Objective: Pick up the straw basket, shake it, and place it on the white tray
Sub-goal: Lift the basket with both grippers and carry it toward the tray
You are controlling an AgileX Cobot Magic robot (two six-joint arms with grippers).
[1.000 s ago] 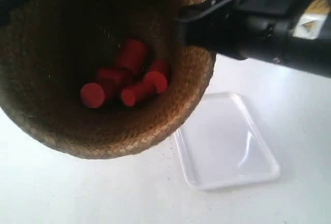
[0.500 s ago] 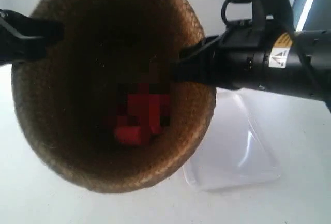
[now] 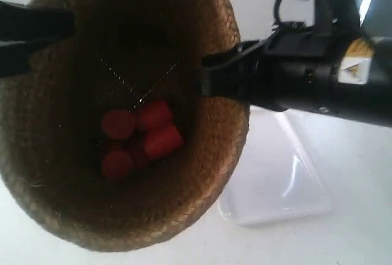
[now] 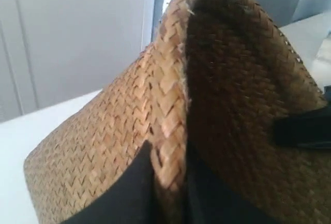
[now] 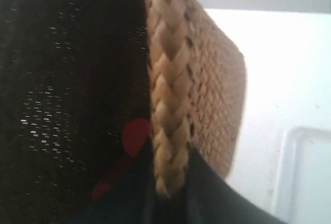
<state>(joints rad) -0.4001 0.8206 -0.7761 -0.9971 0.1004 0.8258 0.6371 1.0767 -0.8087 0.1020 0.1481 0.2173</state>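
Observation:
The straw basket [image 3: 202, 173] hangs in the air, close to the exterior camera, mouth toward it, with several red cylinders [image 3: 139, 138] lying in its dark bottom. My left gripper [image 4: 168, 185] is shut on the braided rim, one black finger [image 4: 126, 195] outside and one inside. Shut on the opposite rim is my right gripper [image 5: 169, 182], with a red cylinder [image 5: 135, 136] showing just inside. In the exterior view, the arm at the exterior view's right [image 3: 306, 81] pinches the rim above the white tray [image 3: 282, 179], which lies flat on the table, partly hidden by the basket.
The white table [image 3: 355, 240] runs around the tray. The right wrist view shows the tray's corner [image 5: 310, 172] beside the basket's outer wall. Behind the basket in the left wrist view stands a pale wall [image 4: 77, 38].
The basket has shifted with both grippers and now looks larger and lower in the exterior view. The red cylinders inside have tumbled toward the left. Both grips have held.

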